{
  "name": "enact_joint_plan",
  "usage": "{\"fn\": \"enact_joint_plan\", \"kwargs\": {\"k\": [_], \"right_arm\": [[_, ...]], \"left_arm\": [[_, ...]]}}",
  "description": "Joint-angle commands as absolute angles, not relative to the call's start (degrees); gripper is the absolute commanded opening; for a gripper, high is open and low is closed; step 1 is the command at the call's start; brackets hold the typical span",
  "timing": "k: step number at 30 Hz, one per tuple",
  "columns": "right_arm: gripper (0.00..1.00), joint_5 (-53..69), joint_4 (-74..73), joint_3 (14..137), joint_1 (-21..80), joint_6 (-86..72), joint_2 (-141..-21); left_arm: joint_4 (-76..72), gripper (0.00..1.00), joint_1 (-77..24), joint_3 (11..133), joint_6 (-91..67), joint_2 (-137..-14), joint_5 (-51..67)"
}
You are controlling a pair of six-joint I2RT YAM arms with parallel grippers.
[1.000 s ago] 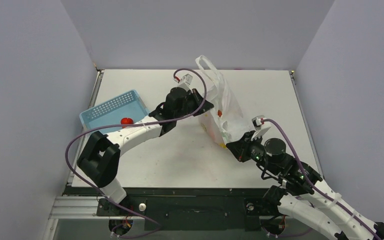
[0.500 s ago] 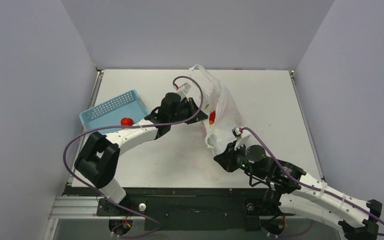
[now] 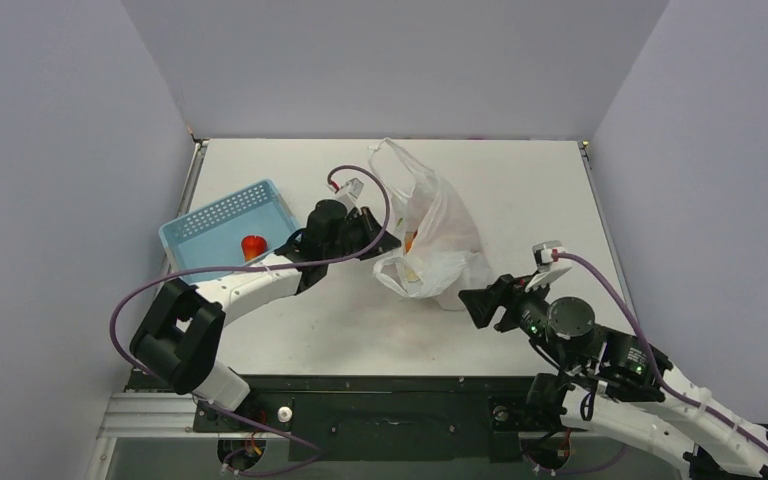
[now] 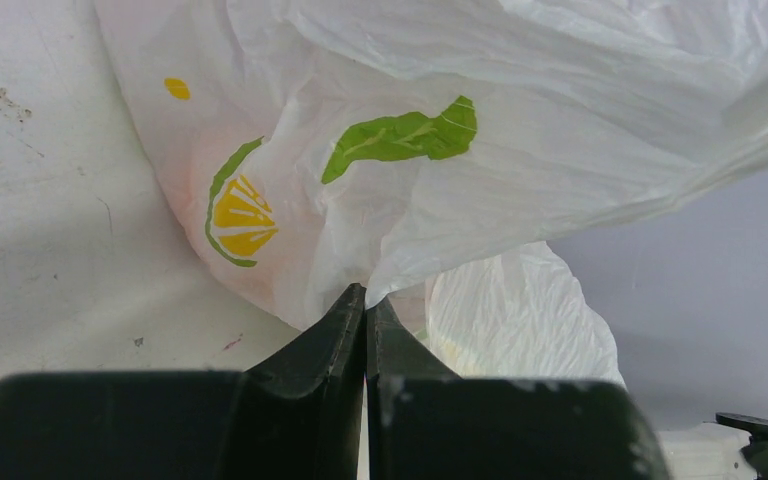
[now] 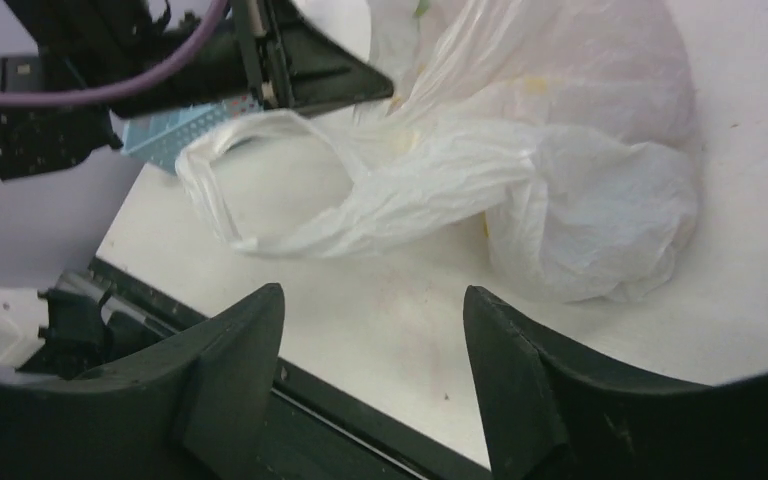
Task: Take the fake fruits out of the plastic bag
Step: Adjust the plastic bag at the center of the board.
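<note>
The plastic bag [image 3: 438, 235] lies slumped in the middle of the table, white and crinkled with green and yellow prints [image 4: 400, 135]. My left gripper [image 3: 390, 246] is shut on a fold of the bag's left edge, the film pinched between the closed fingertips [image 4: 365, 300]. An orange shape [image 3: 410, 242] shows faintly through the film; the other fake fruits inside are hidden. One red fruit [image 3: 252, 246] sits in the blue basket [image 3: 210, 222]. My right gripper [image 3: 470, 302] stands open just right of the bag's near corner, with only bare table between its fingers [image 5: 375, 305].
A handle loop [image 5: 260, 190] of the bag lies spread on the table towards the near edge. The table's dark front rail [image 5: 360, 420] runs nearer than my right fingers. The basket stands at the left edge, beside my left arm.
My right gripper has opened, let go of the bag and drawn back to the right. The bag has sagged onto the table. My left gripper has shifted left and nearer, still pinching the bag.
</note>
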State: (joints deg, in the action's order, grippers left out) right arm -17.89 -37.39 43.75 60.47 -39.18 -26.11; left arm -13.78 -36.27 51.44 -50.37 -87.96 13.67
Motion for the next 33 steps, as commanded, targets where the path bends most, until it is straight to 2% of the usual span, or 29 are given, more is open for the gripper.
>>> {"fn": "enact_joint_plan", "kwargs": {"k": [1,5,9,12,20,26,30,33], "right_arm": [[0.66,-29.26,-37.86,52.04,60.0,-36.46,-32.14],[0.72,-31.08,-41.12,62.77,54.74,-35.7,-43.69],[0.76,-17.26,-42.72,69.36,45.83,-34.79,-56.66],[0.76,-14.24,-42.05,72.45,43.44,-32.61,-66.3],[0.78,-16.33,-33.22,72.09,42.5,-32.35,-80.27],[0.78,-19.8,-21.72,67.04,42.06,-32.71,-83.88],[0.73,-22.92,-20.9,66.74,41.81,-32.19,-87.55],[0.53,-24.99,-19.21,63.82,41.62,-32.39,-87.08]], "left_arm": [[-17.26,0.0,-36.07,51.3,-50.54,-84.94,12.94],[-16.83,0.0,-36.21,51.38,-50.54,-84.61,12.75],[-17.03,0.0,-36.38,51.33,-50.94,-84.13,12.61],[-17.55,0.0,-36.74,51.64,-51.37,-84.27,12.66],[-16.62,0.0,-37.98,52.87,-51.38,-84.38,12.37],[-16.15,0.0,-38.7,53.12,-51.33,-84.11,11.97],[-15.54,0.0,-38.89,53.89,-51.3,-84.26,11.88],[-15.33,0.0,-38.91,54.15,-51.17,-83.92,11.45]]}}
